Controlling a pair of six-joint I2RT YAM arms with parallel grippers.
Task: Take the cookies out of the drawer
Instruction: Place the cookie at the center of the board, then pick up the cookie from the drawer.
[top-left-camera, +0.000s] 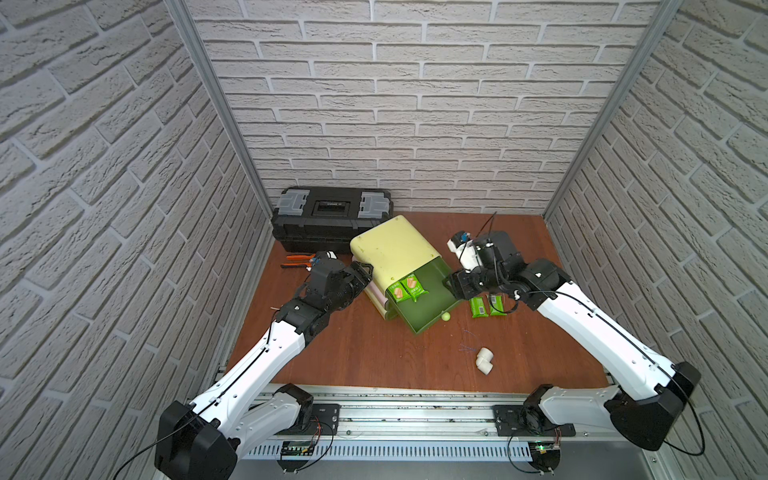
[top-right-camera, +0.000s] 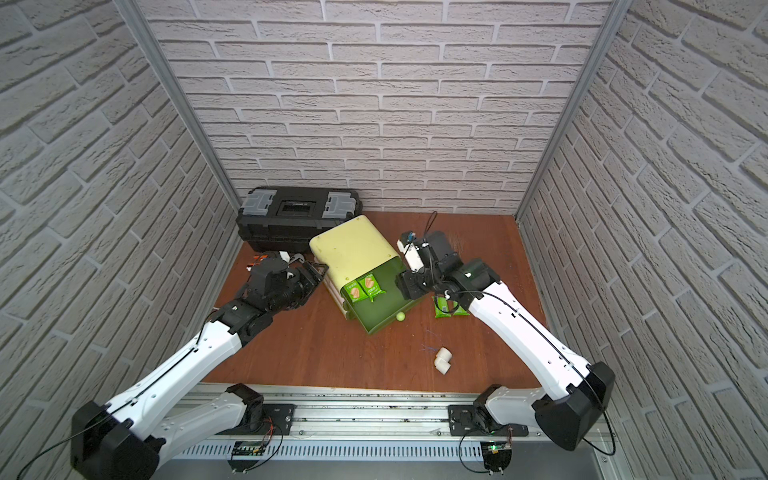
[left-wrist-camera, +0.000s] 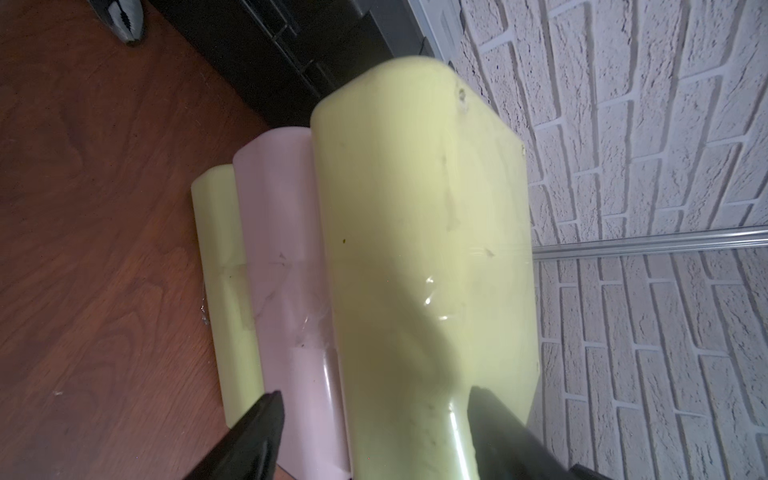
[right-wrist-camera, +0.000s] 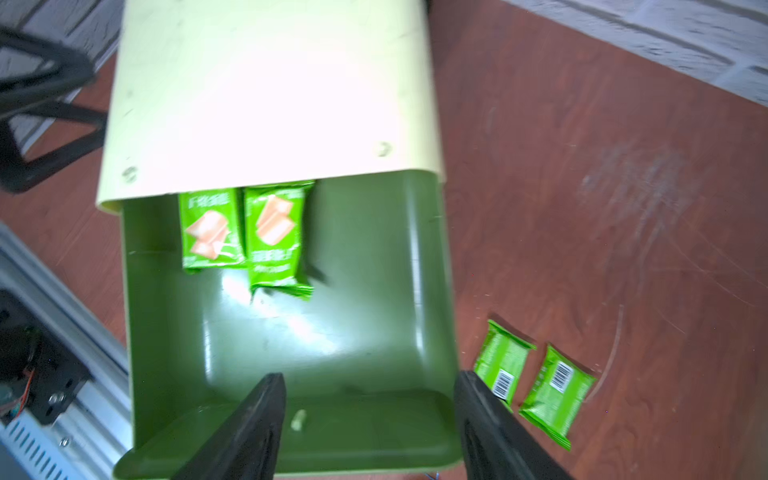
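Note:
A pale yellow drawer cabinet (top-left-camera: 395, 249) stands mid-table with its dark green top drawer (top-left-camera: 424, 316) pulled out. Two bright green cookies (top-left-camera: 399, 293) (top-left-camera: 413, 286) lie side by side in the drawer at the cabinet's mouth, also clear in the right wrist view (right-wrist-camera: 210, 228) (right-wrist-camera: 276, 237). Two more green cookies (top-left-camera: 478, 306) (top-left-camera: 496, 304) lie barcode-up on the table just right of the drawer. My right gripper (right-wrist-camera: 369, 376) hangs open over the drawer's front end with nothing in it. My left gripper (left-wrist-camera: 376, 392) is open, its fingers straddling the cabinet's upper left corner.
A black toolbox (top-left-camera: 332, 220) stands against the back wall behind the cabinet. Orange-handled pliers (top-left-camera: 297, 259) lie left of it, by my left wrist. A white pipe elbow (top-left-camera: 484, 359) rests on the wooden table towards the front. Brick walls close in on three sides.

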